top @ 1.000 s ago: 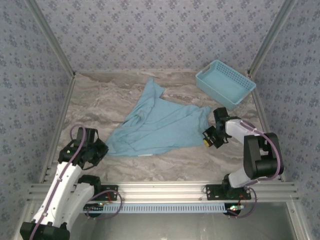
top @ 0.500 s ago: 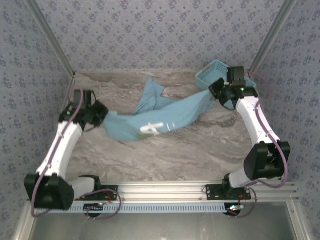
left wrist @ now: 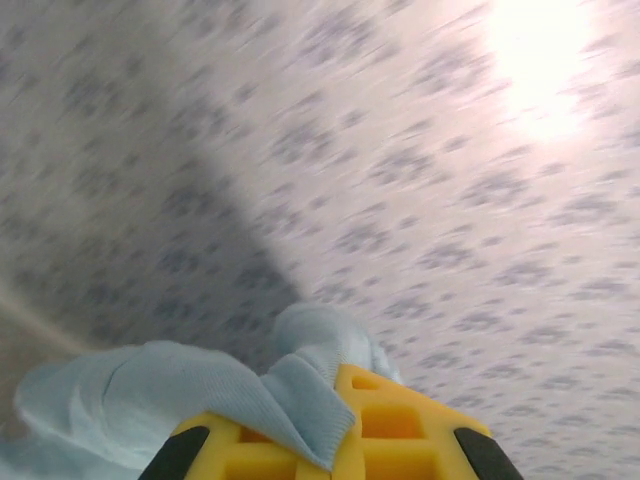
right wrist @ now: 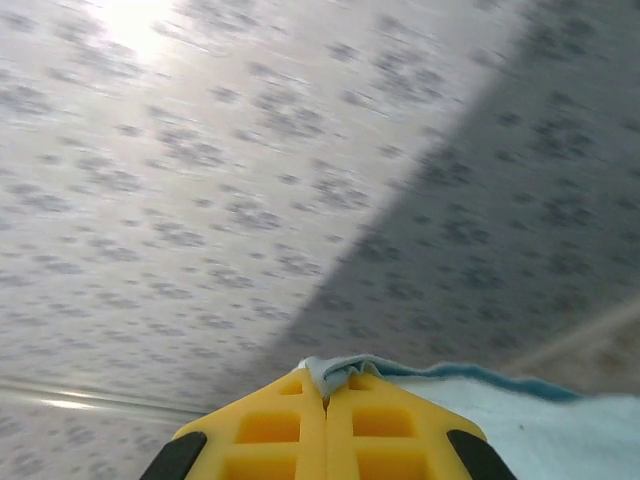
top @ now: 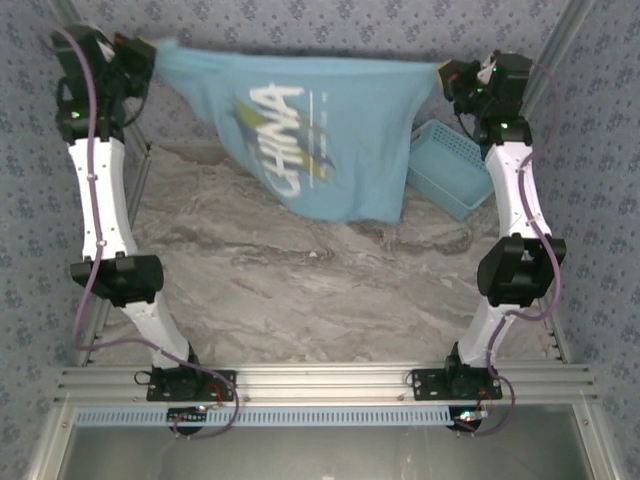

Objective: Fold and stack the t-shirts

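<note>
Marble table (top: 300, 300) sits low in frame, t-shirt (top: 330, 130) hangs spread above it, left gripper (top: 140, 48) upper left and right gripper (top: 447, 73) upper right each clamped on a top corner: spreading step, next probably lay it flat to fold.

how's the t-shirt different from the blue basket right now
The t-shirt hangs in the air, spread wide, pinched along its upper edge by the left fingers and the right fingers; the basket sits on the table, with no arm holding it. The t-shirt is soft cloth with white lettering; the basket is a lattice-walled box. Both are light blue.
</note>
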